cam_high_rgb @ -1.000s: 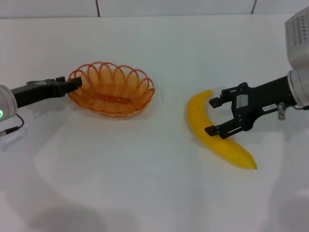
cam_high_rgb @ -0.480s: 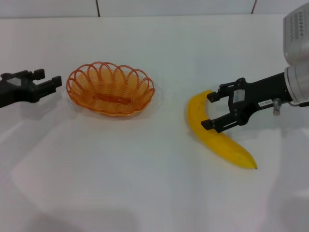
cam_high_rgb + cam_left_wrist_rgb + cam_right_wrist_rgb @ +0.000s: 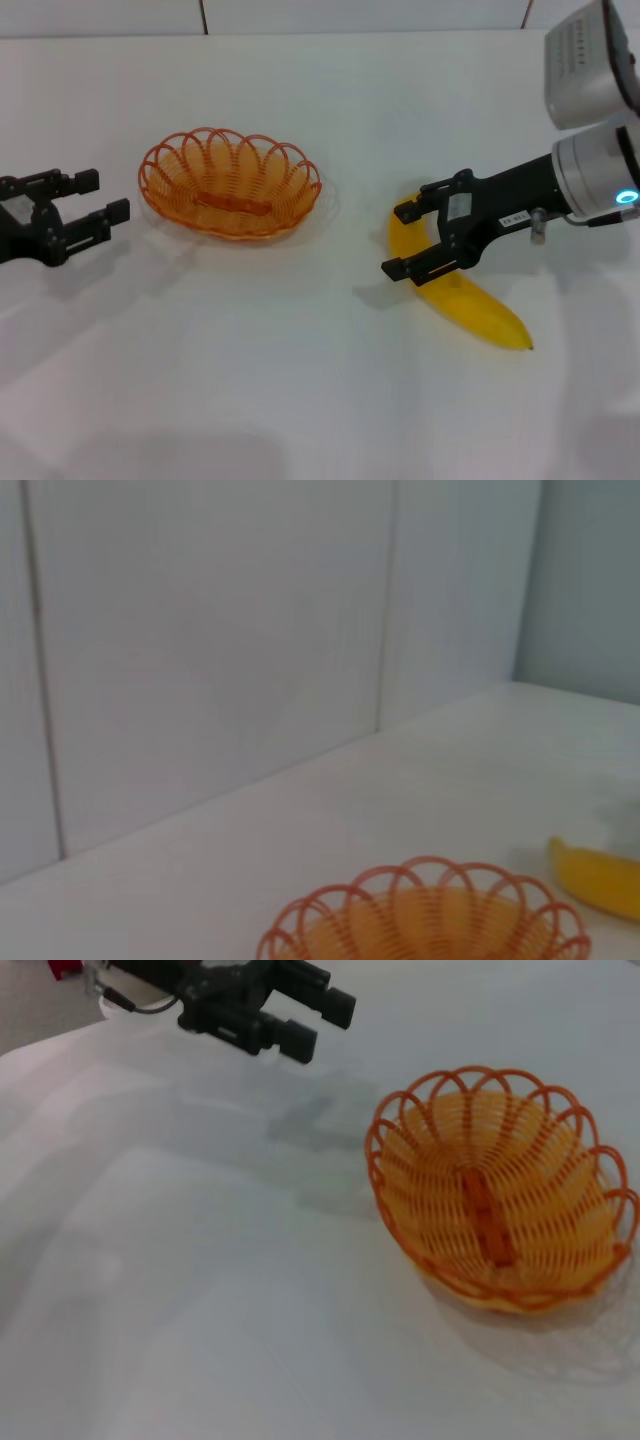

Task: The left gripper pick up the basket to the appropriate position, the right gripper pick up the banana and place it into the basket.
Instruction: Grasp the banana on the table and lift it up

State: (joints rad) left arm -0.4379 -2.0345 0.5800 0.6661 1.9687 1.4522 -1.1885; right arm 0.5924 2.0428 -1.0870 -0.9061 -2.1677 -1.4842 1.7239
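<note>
We are hovering above the banana (image 3: 455, 290) with our open right pincer (image 3: 402, 241), while our open left pincer (image 3: 100, 197) is hovering beside the basket (image 3: 230, 182).

Left gripper (image 3: 95, 195): our matte black two-finger claw.
Right gripper (image 3: 402, 240): our black claw, white labels, grey-white wrist, blue light.

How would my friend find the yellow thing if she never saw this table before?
Start at the white table and look to the robot's right side, away from the orange basket. There lies the banana, partly under the right end effector, whose open fingers hover above it. It is the only yellow thing: long, smooth and curved, longer than the basket.
</note>
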